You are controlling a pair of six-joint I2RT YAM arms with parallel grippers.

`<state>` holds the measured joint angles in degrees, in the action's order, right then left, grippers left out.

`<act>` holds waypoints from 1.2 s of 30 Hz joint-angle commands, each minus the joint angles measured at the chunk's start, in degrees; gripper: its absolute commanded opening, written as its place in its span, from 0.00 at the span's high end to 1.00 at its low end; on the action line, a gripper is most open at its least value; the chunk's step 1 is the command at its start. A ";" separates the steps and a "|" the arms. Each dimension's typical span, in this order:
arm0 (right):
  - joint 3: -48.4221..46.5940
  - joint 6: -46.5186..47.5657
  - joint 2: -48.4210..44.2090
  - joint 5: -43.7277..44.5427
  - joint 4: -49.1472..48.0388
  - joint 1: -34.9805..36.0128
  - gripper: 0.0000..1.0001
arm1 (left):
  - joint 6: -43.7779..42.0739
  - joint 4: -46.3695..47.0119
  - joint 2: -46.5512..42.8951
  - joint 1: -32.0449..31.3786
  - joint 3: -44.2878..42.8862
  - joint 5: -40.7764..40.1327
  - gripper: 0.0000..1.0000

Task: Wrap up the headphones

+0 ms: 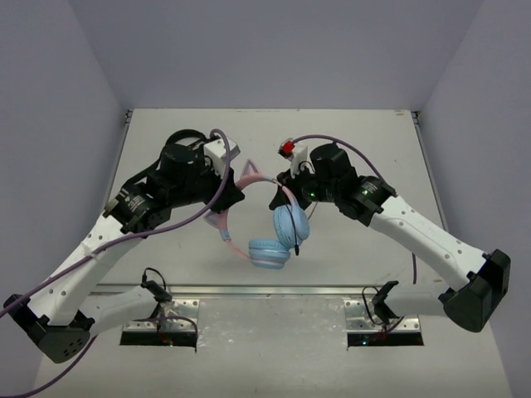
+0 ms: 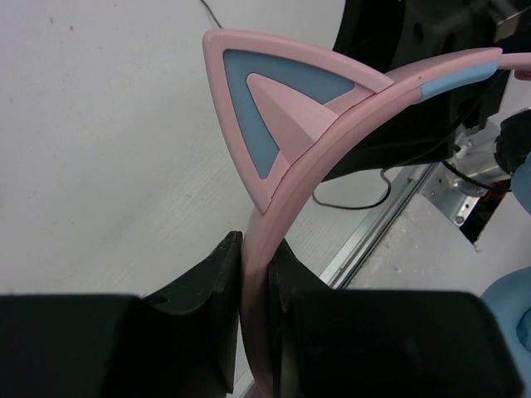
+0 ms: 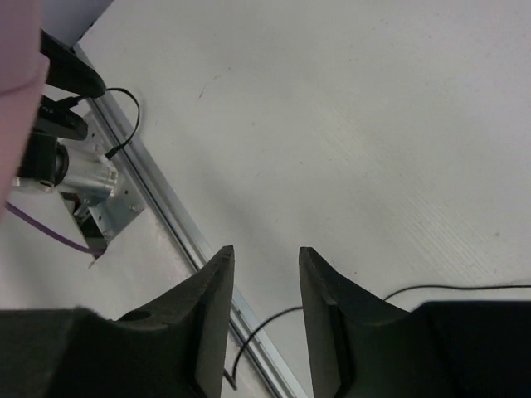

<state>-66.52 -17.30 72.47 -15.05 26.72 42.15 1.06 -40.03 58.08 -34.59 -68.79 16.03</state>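
1. Left fingers (image 2: 217, 278): pressed together on the headband (image 2: 348, 124) of the headphones (image 1: 257, 217), one finger on each side of the pink band, just below the cat ear (image 2: 270, 108).
2. Right fingers (image 3: 211, 307): spread apart, with nothing between them. Bare tabletop (image 1: 365, 133) shows through the gap. In the top view they sit just beside the far end of the headband; contact cannot be determined.
3. Headphones: located at mid-tabletop, between the two arms and carried by the left fingers. The headband curves from the far side toward the near edge.
4. Earcups (image 1: 290, 222): both light blue, close together at the near end of the headband. One lies under the right wrist; the other is nearer the metal rail (image 1: 274, 290).
5. Cable (image 1: 296, 239): thin and black, running down alongside the right-hand earcup. In the right wrist view, a black wire is seen against the tabletop below the fingers.
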 commanded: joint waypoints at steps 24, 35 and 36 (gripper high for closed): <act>11.41 -17.42 -0.22 -12.20 -32.69 0.30 0.29 | 21.61 9.80 -6.41 -0.57 -15.40 -15.77 1.00; 11.86 -21.02 -3.20 13.27 -19.80 0.04 0.08 | 24.34 9.45 -6.84 -0.57 -18.22 -17.96 1.00; 11.59 -20.85 -3.64 14.68 -18.82 0.04 0.07 | 24.34 9.36 -7.11 -0.65 -18.30 -18.14 1.00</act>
<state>-53.60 -37.26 71.68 -9.80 4.08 42.19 22.02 -35.79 52.49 -34.59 -84.01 -0.49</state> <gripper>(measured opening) 0.924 0.128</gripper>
